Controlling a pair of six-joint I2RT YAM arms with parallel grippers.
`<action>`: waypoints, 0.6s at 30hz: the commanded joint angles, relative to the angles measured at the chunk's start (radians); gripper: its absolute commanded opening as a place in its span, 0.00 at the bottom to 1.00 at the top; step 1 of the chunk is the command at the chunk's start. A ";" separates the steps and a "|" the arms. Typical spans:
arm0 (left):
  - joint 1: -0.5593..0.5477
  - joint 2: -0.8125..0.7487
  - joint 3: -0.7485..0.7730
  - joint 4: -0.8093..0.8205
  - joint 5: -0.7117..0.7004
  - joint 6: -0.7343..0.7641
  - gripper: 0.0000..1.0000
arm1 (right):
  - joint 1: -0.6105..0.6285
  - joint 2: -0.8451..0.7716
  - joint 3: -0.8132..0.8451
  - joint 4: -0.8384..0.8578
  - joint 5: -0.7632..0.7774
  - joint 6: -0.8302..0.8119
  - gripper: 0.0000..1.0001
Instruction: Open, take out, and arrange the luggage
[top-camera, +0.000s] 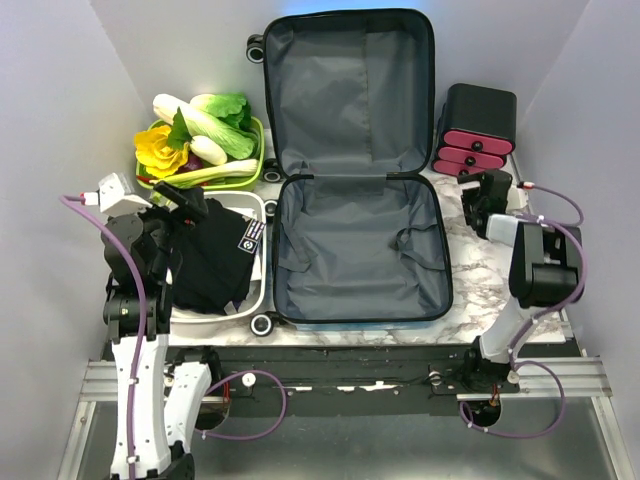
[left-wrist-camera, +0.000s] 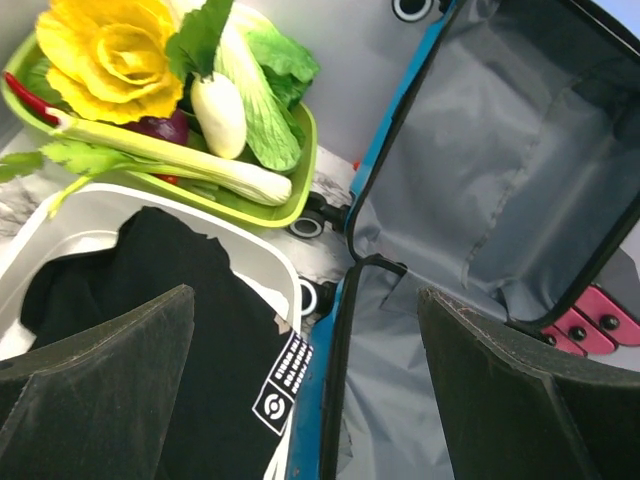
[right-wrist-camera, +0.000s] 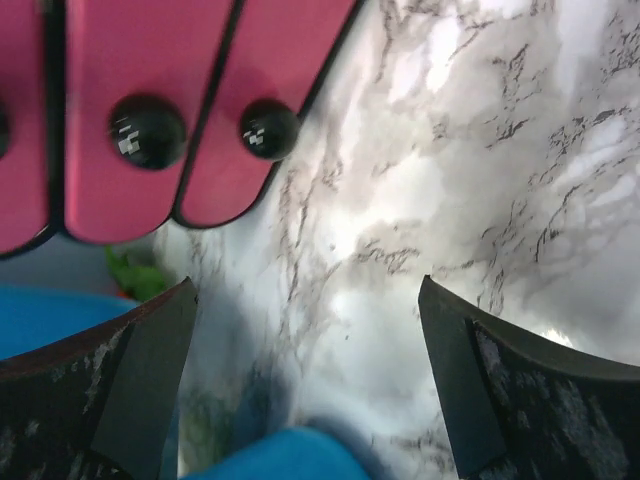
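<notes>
The luggage (top-camera: 355, 235) lies open, grey lining up, between a white bin (top-camera: 232, 198) and a black box (top-camera: 480, 108)

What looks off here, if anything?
Nothing spilled or damaged. Only the black garment is bunched in the white bin, its edge lapping the rim beside the open luggage.

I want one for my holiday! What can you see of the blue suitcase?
The suitcase is a small hard-shell case, lying wide open on the marble table. Its lid is standing up at the far side. Both halves are lined with dark grey fabric and look empty; loose straps lie in the near half. Black trim rims it, black wheels stick out on its left, and bright blue shell shows along its edge.
</notes>
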 joint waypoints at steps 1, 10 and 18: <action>0.009 0.049 -0.018 0.082 0.135 -0.015 0.99 | -0.006 -0.204 -0.095 -0.057 0.010 -0.122 1.00; 0.006 0.187 -0.035 0.107 0.204 -0.026 0.99 | -0.006 -0.656 -0.216 -0.267 0.097 -0.496 1.00; 0.006 0.226 -0.047 0.102 0.193 -0.013 0.99 | -0.006 -1.006 -0.324 -0.257 0.237 -0.706 1.00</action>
